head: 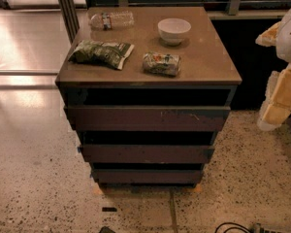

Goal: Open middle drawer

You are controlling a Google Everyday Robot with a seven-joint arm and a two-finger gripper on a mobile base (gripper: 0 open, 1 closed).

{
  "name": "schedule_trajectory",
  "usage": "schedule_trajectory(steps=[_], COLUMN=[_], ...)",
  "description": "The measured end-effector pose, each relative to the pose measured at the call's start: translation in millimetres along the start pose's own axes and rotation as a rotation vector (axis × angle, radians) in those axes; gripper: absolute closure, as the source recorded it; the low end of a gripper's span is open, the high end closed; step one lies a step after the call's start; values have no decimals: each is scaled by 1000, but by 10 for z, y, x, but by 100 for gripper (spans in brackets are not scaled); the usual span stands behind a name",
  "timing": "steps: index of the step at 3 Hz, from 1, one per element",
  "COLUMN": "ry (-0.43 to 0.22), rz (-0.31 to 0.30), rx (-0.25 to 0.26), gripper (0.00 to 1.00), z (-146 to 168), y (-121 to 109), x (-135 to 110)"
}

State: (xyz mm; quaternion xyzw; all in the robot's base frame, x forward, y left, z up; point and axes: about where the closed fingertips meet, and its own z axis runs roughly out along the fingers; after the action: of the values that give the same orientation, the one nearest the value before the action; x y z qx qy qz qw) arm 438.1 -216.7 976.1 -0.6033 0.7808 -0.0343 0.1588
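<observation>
My pale gripper (280, 93), off right, how open I cannot tell, should hook the wide dark-brown middle drawer (146, 154) by its top edge and pull straight near.

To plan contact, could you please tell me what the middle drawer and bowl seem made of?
Middle drawer: probably dark-brown wood or laminate, matte, no sheen on its plain front. Bowl: likely glazed white ceramic, smooth with soft highlights; plastic is possible. The end effector hangs at the right edge, away from both.
</observation>
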Motion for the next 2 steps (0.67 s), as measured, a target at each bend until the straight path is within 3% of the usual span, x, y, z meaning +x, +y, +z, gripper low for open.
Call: schedule_trajectory(steps=[2], ry=[-22], rz=[2], rx=[12], gripper=[0], z=[12], y=[71], x=[-38])
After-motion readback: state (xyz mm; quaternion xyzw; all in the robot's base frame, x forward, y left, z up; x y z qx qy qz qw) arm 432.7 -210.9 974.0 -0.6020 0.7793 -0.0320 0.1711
